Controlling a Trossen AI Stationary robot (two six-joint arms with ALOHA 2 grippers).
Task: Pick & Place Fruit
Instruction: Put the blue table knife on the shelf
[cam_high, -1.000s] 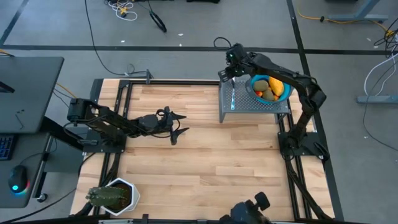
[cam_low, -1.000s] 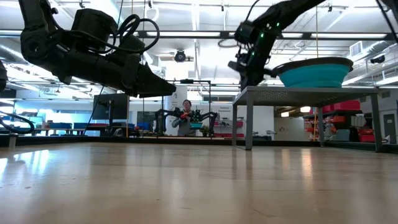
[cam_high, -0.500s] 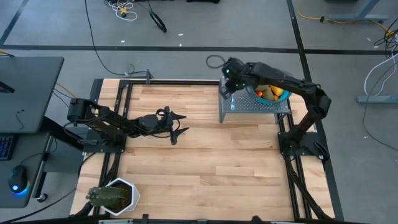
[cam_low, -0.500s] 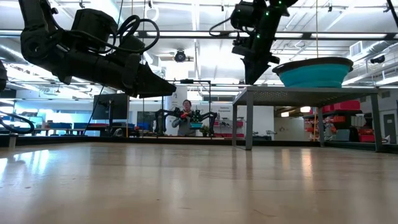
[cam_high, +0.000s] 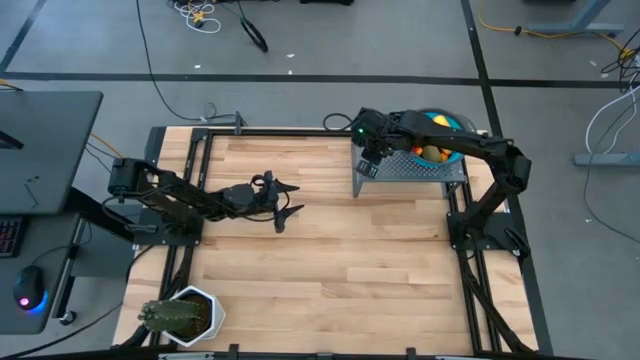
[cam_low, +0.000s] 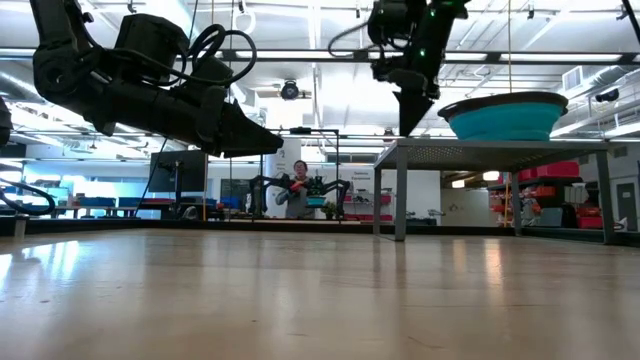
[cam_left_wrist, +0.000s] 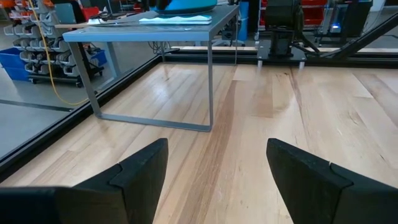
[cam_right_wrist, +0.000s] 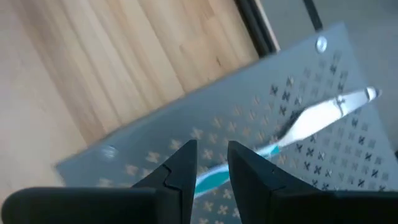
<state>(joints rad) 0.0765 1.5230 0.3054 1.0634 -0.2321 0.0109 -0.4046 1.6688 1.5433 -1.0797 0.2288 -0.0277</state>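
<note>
Fruit (cam_high: 432, 152) sits in the teal bowl (cam_high: 455, 133) on the grey perforated stand (cam_high: 400, 171), so we judge our right gripper (cam_right_wrist: 208, 163), fingers narrowly parted above the knife (cam_right_wrist: 292, 134), must shift over the bowl while our left gripper (cam_left_wrist: 214, 171) waits wide.

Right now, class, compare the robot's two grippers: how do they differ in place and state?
The left gripper hangs over bare wooden table, fingers wide apart. The right gripper sits above the grey perforated stand, fingers nearly together over the blue-handled knife. The left reaches level, the right points down. Both are dark, two-fingered and hold nothing.
</note>
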